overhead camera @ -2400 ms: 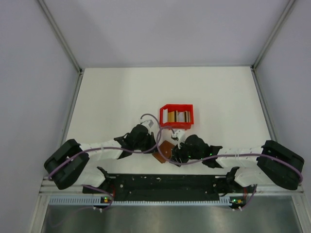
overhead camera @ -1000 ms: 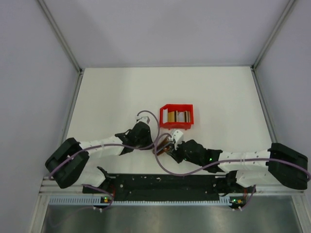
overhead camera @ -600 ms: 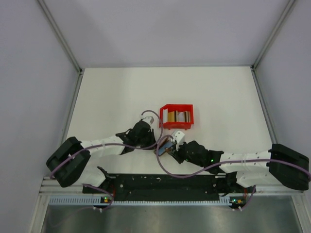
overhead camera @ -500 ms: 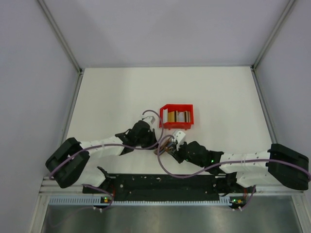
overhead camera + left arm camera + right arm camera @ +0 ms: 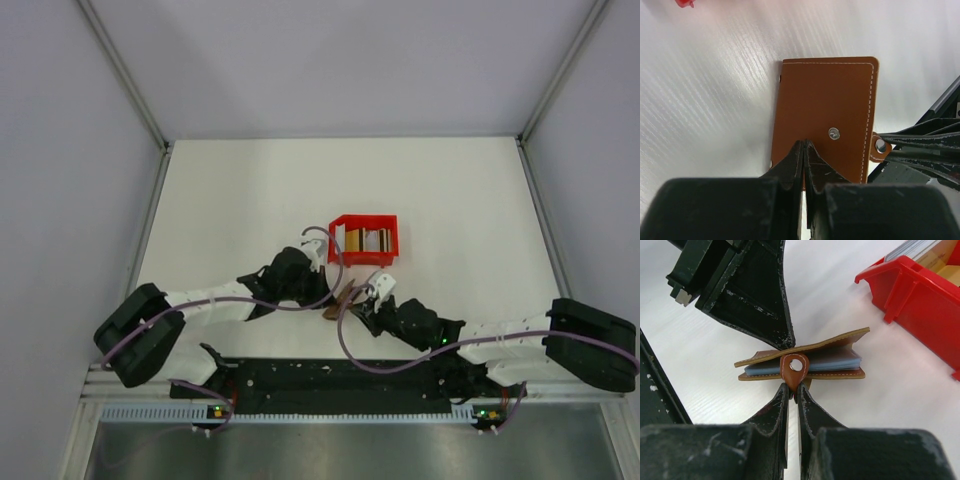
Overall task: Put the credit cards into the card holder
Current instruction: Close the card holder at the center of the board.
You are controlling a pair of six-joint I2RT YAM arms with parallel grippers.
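At the near middle of the table [image 5: 230, 190], in the right gripper [image 5: 792, 390]: pinched narrow on the closing tab of the card holder [image 5: 805, 360], snap hole showing just above the fingertips. Shut tight at the left gripper [image 5: 804, 145], tips set down on the top cover beside the metal snap stud. Brown and leather-like, pale stitching round the edge, held up at a tilt, top cover lifted a little, grey-blue layers stacked between the covers. Just to the far side, a red bin [image 5: 362, 218] holding credit cards [image 5: 375, 240], tan-gold and pale. Both arms stretched low, reaching inward, wrists nearly meeting over the holder.
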